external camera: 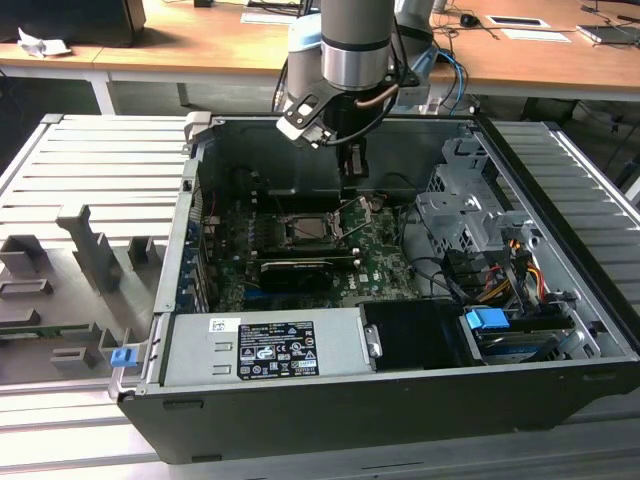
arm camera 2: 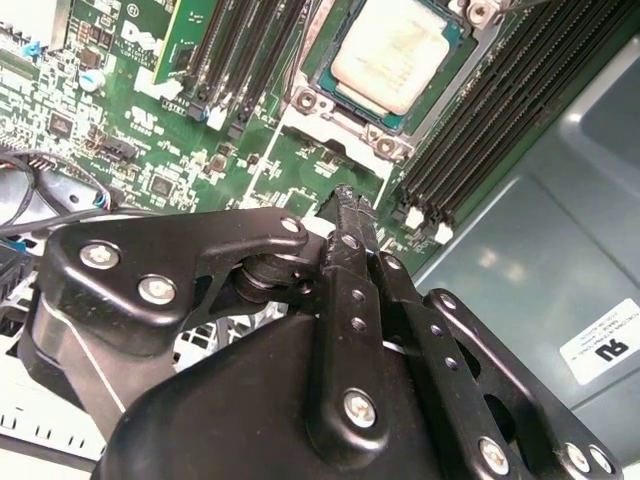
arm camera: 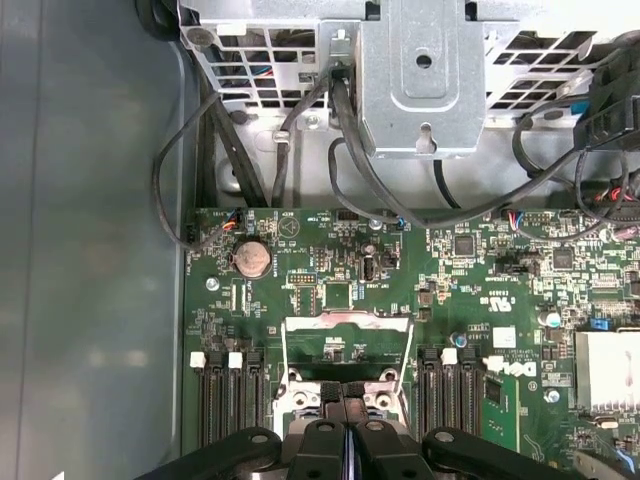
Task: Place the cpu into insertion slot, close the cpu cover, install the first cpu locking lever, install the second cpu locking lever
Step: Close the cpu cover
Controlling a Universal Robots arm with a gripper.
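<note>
Chip (arm camera 2: 392, 55) seated in socket (arm camera 2: 398, 120); cover (arm camera: 347, 322) raised.
Gripper (arm camera 2: 347, 198) pinched empty near cover; closing step likely in hand, needing downward push.

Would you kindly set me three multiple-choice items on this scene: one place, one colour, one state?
1. Where is the cpu? A on the grey table; B in the insertion slot; C on the drive cage.
2. What colour is the motherboard? A green; B red; C white.
3. How is the claw? A wide open; B gripping the cpu; C shut.
B, it sits framed by the slot's rim; A, the board is green in both wrist views; C, the fingertips touch.
</note>
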